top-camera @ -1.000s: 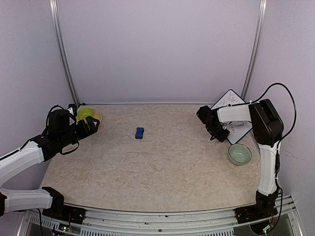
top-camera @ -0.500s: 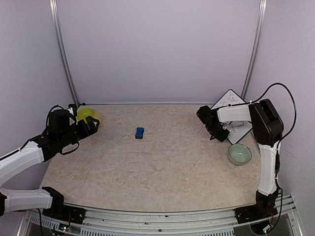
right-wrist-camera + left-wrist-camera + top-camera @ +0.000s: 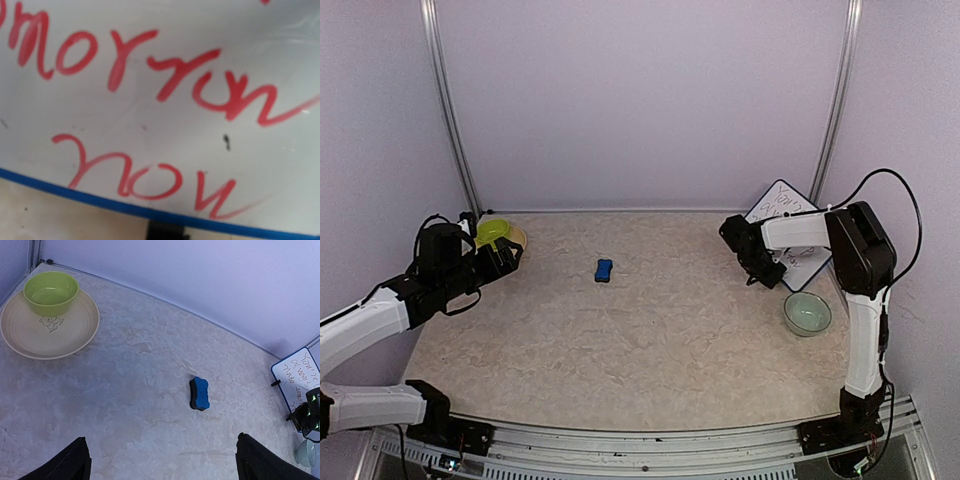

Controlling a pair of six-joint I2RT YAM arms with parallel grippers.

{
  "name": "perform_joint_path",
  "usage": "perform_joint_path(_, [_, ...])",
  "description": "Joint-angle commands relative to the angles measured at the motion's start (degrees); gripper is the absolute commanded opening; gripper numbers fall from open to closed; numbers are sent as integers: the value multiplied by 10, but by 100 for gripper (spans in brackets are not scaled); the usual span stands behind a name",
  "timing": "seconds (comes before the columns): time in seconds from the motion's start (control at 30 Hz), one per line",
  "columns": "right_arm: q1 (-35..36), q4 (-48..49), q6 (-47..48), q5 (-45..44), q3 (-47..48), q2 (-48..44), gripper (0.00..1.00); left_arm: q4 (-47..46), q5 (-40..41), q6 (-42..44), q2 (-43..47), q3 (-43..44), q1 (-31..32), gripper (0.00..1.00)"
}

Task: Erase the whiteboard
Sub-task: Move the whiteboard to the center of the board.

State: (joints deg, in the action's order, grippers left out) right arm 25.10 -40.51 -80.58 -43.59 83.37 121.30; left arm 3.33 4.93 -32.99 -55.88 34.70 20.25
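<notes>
The whiteboard (image 3: 790, 215) leans at the far right of the table, its blue frame and red handwriting filling the right wrist view (image 3: 160, 100); it also shows at the right edge of the left wrist view (image 3: 298, 375). My right gripper (image 3: 767, 272) is at the board's lower left edge and looks shut on it; only a black bit shows under the frame. My left gripper (image 3: 505, 255) hovers open at the far left, nothing between its fingers (image 3: 75, 460). A small blue block (image 3: 604, 270) (image 3: 199, 393) lies mid-table, apart from both grippers.
A lime-green bowl (image 3: 492, 232) (image 3: 51, 292) stands on a beige plate (image 3: 30, 340) at the back left, just beyond the left gripper. A pale green bowl (image 3: 807, 313) sits near the board's front, beside the right arm.
The whiteboard's top corner has shifted slightly left and up as the right gripper closed at its lower edge. The left arm and the blue block have not moved.
</notes>
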Motion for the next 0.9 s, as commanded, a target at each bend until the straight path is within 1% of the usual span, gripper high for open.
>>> perform_joint_path(0.0, [18, 16, 32, 4, -13, -10, 6, -11, -3, -4, 5, -5, 3, 98])
perform_joint_path(0.57, [45, 76, 111, 18, -45, -34, 7, -14, -7, -13, -1, -2, 3, 98])
perform_joint_path(0.87, [61, 142, 183, 41, -69, -39, 7, -13, -6, -15, -1, -5, 3, 98])
